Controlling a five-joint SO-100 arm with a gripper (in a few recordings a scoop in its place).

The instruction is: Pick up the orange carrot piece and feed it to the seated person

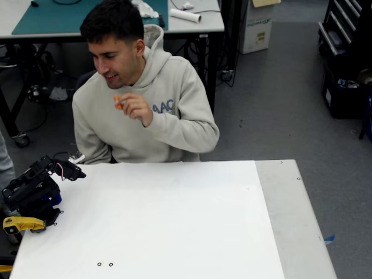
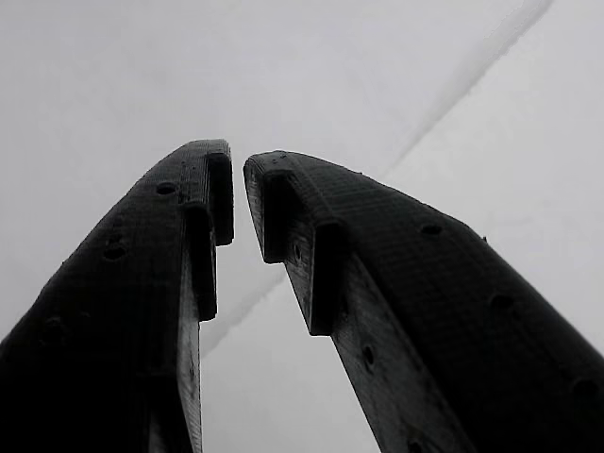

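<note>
- The orange carrot piece (image 1: pixel 118 102) is in the seated person's (image 1: pixel 145 110) raised hand (image 1: pixel 135 107), near his chin, well apart from the arm.
- The pincer (image 1: pixel 78 172) sits at the worktop's (image 1: pixel 174 221) left edge; in the wrist view (image 2: pixel 238 193) its jaws are slightly parted and hold nothing.
- Risk: any reach towards the carrot now passes close to his face and fingers.
- With nothing held, a feeding move would deliver nothing.

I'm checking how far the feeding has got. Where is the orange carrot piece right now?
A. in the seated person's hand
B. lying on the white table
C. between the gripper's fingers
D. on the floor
A: the seated person holds the orange carrot piece in a raised hand; the gripper holds nothing.
</note>
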